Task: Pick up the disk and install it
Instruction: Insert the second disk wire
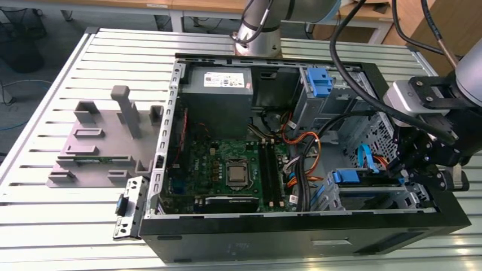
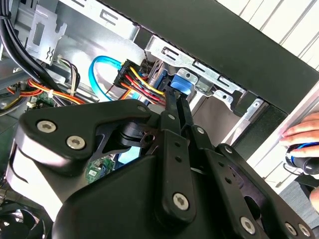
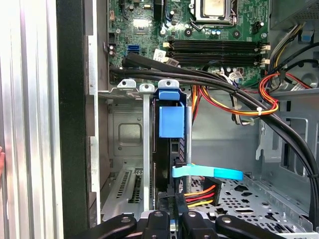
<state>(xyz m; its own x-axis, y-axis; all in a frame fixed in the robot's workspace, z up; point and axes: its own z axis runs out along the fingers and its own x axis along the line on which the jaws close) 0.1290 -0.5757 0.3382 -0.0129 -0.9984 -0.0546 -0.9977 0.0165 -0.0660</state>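
The disk (image 3: 172,122) stands edge-on in a slot of the metal drive cage (image 3: 129,134) at the corner of the open computer case (image 1: 301,226). Its blue carrier tab faces the motherboard. In the exterior view the blue tab of the disk (image 1: 348,176) shows in the cage at the case's lower right. My gripper (image 1: 405,176) hangs over the disk's other end, where the cables are. In both wrist views the black fingers (image 2: 172,119) lie close together and point along the disk (image 2: 182,84), with nothing seen between them. My gripper (image 3: 172,218) sits just above the slot.
A light blue data cable (image 3: 207,173) and red-yellow power wires (image 3: 199,195) cross beside the slot. Thick black cables (image 3: 209,79) run past the end of the cage. Another blue carrier (image 1: 320,82) sits in the upper bay. A grey fixture (image 1: 98,141) stands at the exterior view's left. A hand (image 2: 304,134) rests outside the case.
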